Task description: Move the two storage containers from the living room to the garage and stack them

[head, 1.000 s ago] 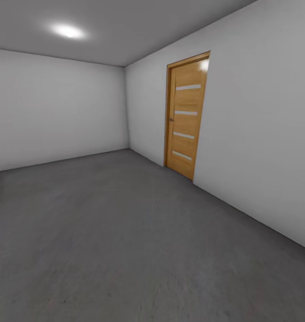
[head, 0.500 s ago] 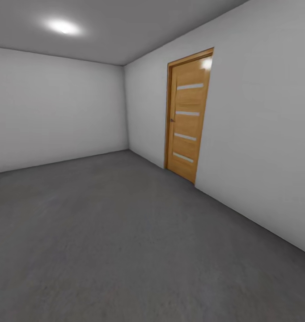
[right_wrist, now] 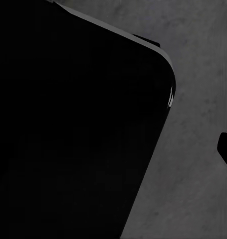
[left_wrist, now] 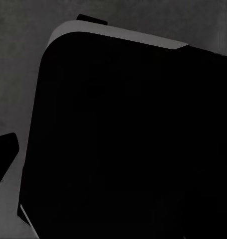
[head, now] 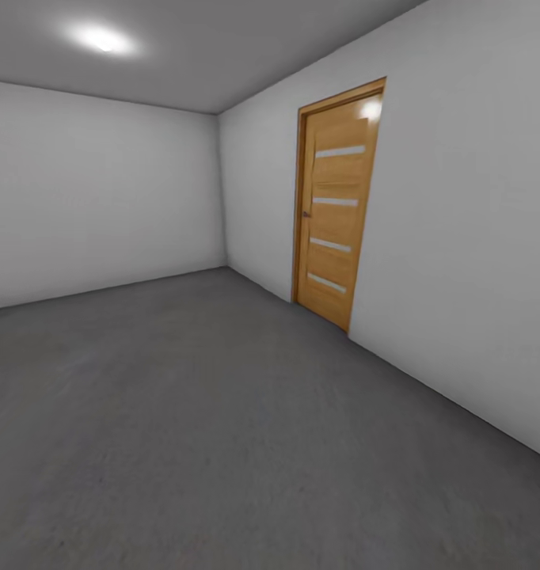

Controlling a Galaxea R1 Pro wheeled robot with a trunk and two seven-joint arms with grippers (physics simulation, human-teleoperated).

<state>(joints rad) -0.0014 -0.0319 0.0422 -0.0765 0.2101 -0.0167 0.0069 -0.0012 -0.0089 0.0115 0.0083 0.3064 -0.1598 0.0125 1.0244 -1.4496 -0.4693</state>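
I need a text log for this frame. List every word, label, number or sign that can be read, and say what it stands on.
None: no readable text.
The wooden door bears pale horizontal strips, no lettering.
The white walls, ceiling light and grey floor carry no markings.
In both wrist views, the black rounded body is unmarked.

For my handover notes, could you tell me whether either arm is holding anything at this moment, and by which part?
It cannot be told. Each wrist view has a large black rounded body over the grey concrete floor; no container shows.
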